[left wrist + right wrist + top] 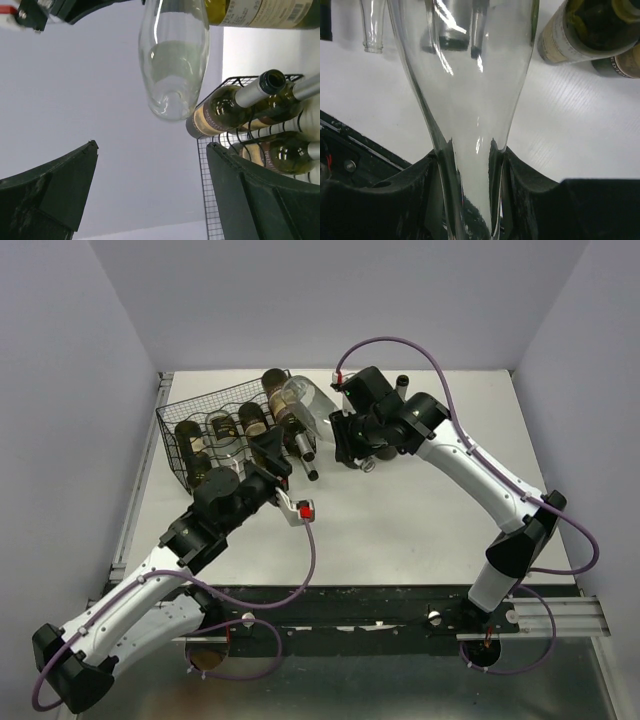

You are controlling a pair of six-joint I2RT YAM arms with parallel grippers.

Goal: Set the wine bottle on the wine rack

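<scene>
The right gripper (470, 165) is closing tightly on the wine bottle (465, 75), a clear glass one. Its two black fingers (520, 175) are pressing on opposite sides of the narrow neck, with only the width of the neck between them. From the wrist camera the bottle is widening away from the gripper, so the neck is pointing back into the gripper and the base is pointing away from it.

Seen from above, the bottle's long axis is running diagonally, from the gripper toward the far left. The base is hanging over the right end of the wine rack (172, 445), a black wire basket at the far left of the white table (400, 530). Several dark bottles (250, 420) are lying side by side in the rack. Whether the clear bottle is touching the rack or the nearest of those bottles cannot be told.

The left gripper (152, 147) is sitting just in front of the rack with its jaws spread wide and nothing between them. Its camera is looking across at the clear bottle's rounded base.
</scene>
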